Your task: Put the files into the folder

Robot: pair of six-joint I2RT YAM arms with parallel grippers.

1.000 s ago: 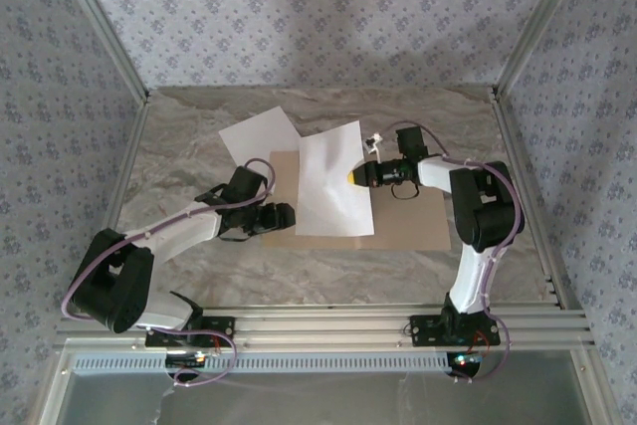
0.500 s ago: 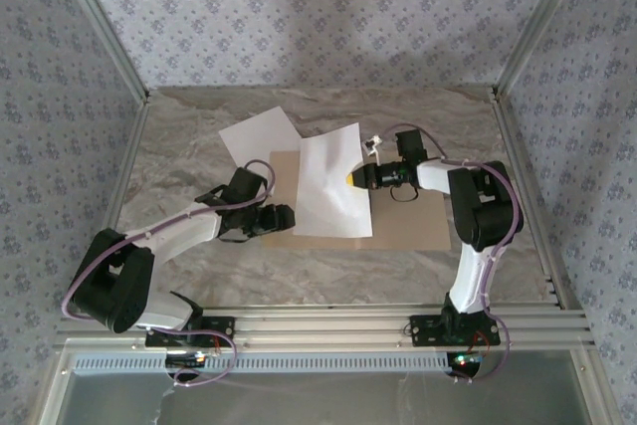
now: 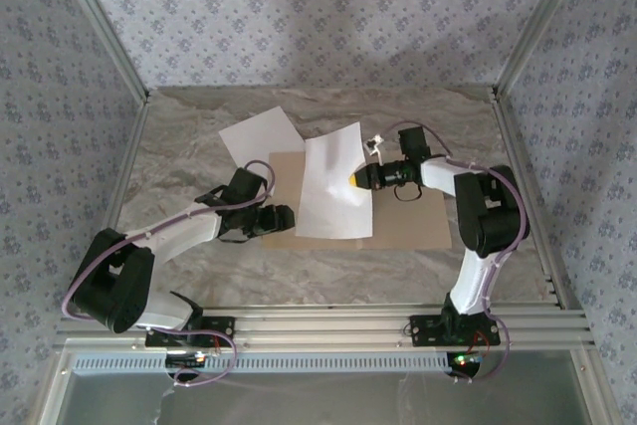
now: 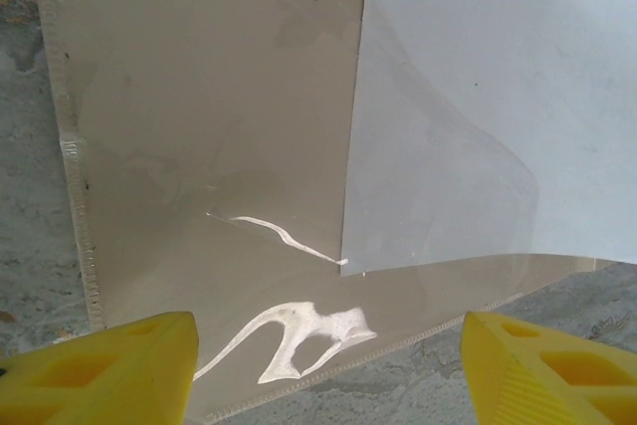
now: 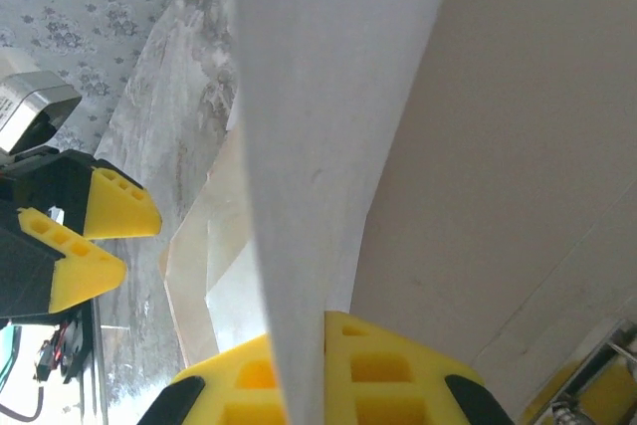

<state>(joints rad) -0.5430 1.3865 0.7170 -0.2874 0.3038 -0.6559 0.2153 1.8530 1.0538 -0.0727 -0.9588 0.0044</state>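
Note:
The folder (image 3: 413, 221) lies open and flat on the table, tan in the top view and pale in the left wrist view (image 4: 199, 97). One of the files (image 3: 333, 191) arches over the folder's left half, lifted at its right edge, where my right gripper (image 3: 351, 179) is shut on it. In the right wrist view that sheet (image 5: 318, 97) runs edge-on between the yellow fingers of the right gripper (image 5: 304, 375). The other file (image 3: 257, 136) lies flat at the folder's far left corner. My left gripper (image 3: 287, 214) is open over the folder's near left edge, its fingers (image 4: 100, 365) holding nothing.
The marble tabletop (image 3: 179, 161) is fenced by aluminium posts and wallpapered walls on three sides. A metal rail (image 3: 318, 325) carrying both arm bases runs along the near edge. The folder's right half (image 3: 418, 206) lies bare under the right arm.
The right arm has shifted slightly to the right, drawing the held sheet with it a little. The left arm has not moved.

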